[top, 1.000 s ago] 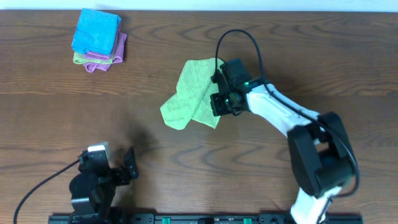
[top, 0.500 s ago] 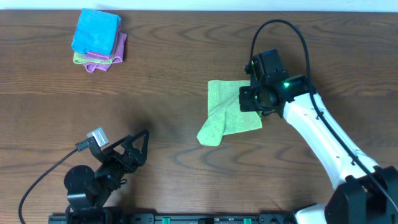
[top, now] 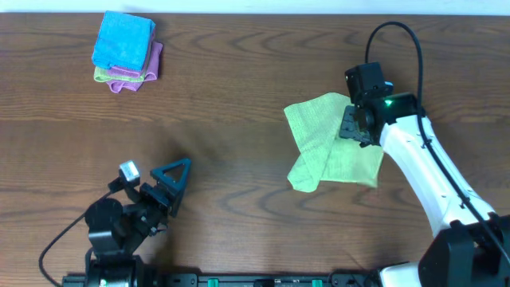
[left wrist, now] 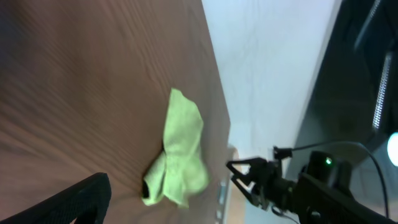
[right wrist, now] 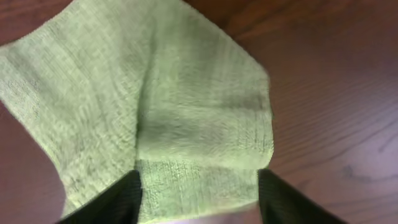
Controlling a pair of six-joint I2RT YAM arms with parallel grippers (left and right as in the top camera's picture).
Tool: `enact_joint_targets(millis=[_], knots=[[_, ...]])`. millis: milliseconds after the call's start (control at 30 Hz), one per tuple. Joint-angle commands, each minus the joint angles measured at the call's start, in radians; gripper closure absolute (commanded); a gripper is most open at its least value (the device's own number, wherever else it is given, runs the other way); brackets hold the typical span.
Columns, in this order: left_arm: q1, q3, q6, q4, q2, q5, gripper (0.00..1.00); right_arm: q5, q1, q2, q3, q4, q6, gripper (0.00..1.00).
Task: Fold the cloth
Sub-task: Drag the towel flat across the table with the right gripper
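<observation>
The lime-green cloth lies crumpled on the brown table at the right, partly doubled over, with a rolled corner at its lower left. My right gripper hovers over the cloth's upper right part. In the right wrist view its two dark fingers stand well apart, so the right gripper is open, with the cloth spread on the table under and between them. My left gripper is open near the table's front left, far from the cloth. The left wrist view shows the cloth from a distance.
A folded stack sits at the far left back: a bright blue cloth on a purple cloth, with a green edge beneath. The right arm shows in the left wrist view, beyond the table edge.
My right gripper dragged the cloth from the table's middle to the right, then went from shut to open, letting it go. The left arm turned and lifted slightly.
</observation>
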State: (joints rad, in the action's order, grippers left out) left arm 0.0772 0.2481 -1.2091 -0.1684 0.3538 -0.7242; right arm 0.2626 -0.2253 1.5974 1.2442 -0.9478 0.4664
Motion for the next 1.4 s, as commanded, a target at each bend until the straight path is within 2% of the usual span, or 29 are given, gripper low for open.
enact_joint_targets(millis=[0, 133, 267, 367, 600, 767, 1100, 1367], knots=[[-0.002, 0.003, -0.016, 0.070, 0.071, -0.086, 0.05, -0.123, 0.003, -0.006, 0.000, -0.009, -0.117, 0.31], [-0.002, 0.003, -0.015, 0.176, 0.159, -0.105, 0.05, -0.383, -0.002, -0.008, 0.000, -0.038, -0.301, 0.29], [-0.002, 0.005, 0.014, 0.258, 0.229, -0.137, 0.05, -0.494, -0.005, -0.001, -0.020, -0.045, -0.336, 0.33], [-0.002, 0.008, 0.050, 0.299, 0.273, -0.142, 0.05, -0.567, -0.021, 0.013, -0.066, 0.010, -0.370, 0.33], [-0.002, 0.008, 0.063, 0.335, 0.309, -0.176, 0.05, -0.497, -0.114, 0.092, -0.107, 0.269, -0.397, 0.32], [-0.002, 0.008, 0.066, 0.399, 0.309, -0.241, 0.05, -0.391, -0.163, 0.246, -0.105, 0.479, -0.396, 0.32], [-0.002, 0.008, 0.065, 0.432, 0.309, -0.310, 0.05, -0.265, -0.166, 0.325, -0.096, 0.700, -0.393, 0.39], [-0.002, 0.008, 0.064, 0.432, 0.309, -0.299, 0.05, -0.263, -0.167, 0.378, -0.096, 0.740, -0.385, 0.41]])
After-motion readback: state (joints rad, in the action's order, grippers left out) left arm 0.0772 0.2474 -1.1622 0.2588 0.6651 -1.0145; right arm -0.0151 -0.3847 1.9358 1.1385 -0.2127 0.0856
